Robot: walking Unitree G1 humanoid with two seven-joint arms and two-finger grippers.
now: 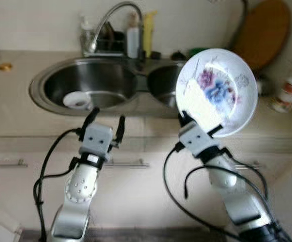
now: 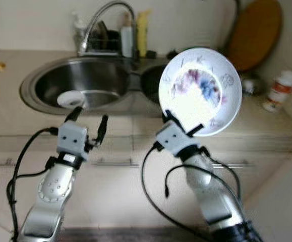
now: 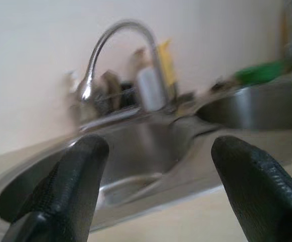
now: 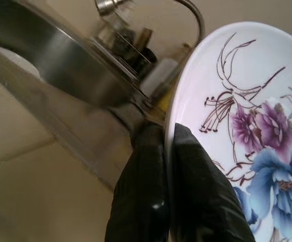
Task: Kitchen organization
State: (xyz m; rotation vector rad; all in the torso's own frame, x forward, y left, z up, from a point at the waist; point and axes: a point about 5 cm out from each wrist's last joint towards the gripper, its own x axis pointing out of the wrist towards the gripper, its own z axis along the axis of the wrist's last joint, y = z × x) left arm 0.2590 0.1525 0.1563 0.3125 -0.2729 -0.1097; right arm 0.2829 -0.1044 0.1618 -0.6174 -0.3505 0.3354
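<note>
The beige countertop (image 1: 14, 101) is carrying a double stainless sink (image 1: 50, 75) set into its surface. A small white bowl (image 1: 76, 100) is sitting in the left basin. A curved chrome faucet (image 1: 108, 20) is rising behind the sink, with a white bottle (image 1: 133, 40) and a yellow bottle (image 1: 149, 30) standing just beside it. A small gold-coloured object (image 1: 5, 66) is lying near the counter's far left. A white jar (image 1: 291, 88) is standing at the right end, near a brown board (image 1: 263, 33) leaning against the wall.
</note>
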